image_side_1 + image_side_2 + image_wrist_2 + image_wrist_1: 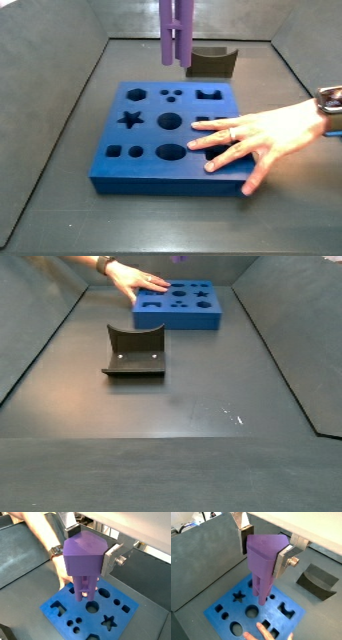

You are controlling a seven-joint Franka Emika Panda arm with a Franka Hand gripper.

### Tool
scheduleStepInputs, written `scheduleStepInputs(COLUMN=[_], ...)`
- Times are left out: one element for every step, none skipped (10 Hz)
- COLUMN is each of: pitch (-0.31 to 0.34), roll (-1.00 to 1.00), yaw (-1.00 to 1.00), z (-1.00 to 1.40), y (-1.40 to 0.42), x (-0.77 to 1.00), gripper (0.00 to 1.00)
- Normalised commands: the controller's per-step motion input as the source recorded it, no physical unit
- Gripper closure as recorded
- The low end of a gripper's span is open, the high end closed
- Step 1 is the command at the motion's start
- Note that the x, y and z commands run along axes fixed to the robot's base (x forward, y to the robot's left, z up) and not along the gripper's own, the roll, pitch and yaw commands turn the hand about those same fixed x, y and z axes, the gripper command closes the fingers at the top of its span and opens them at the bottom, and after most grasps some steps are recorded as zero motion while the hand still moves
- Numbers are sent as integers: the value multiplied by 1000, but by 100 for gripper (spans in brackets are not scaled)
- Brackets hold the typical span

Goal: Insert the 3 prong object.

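Observation:
My gripper (264,552) is shut on the wide top of the 3 prong object (262,567), a light-purple piece whose parallel rods hang straight down; it also shows in the other wrist view (85,562). The rods end a little above the blue board (224,609), a foam slab with several shaped holes (63,619). In a side view the rods (177,30) hang above the far edge of the board (147,150); the gripper itself is above that frame. Three small round holes (171,95) lie in the board's far row.
A person's hand (261,135) lies flat on the board's right side; its fingers show in a wrist view (264,633). A dark brown curved block (211,62) stands beyond the board and shows in another side view (134,351). Grey walls enclose the floor.

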Motion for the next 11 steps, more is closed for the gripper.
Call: scheduleStepInputs(pitch=[0,-11,0,0,0,0,4,0,0,26,50], roll=[0,0,0,0,1,0,0,0,23,44,50], yaw=[0,-163,-843,-954,-1000,-1000,-929,-983,-1000,-1000,-1000], z=[0,0,0,0,0,-83,-149,-143,-280,-366,-409], y=[11,0,37,0,0,0,49,0,0,0,3], x=[-31,-186,-277,-197,-97,-63,-86,-63,0,0,0], gripper=[100,100,100,100,100,100,100,100,100,100,100])
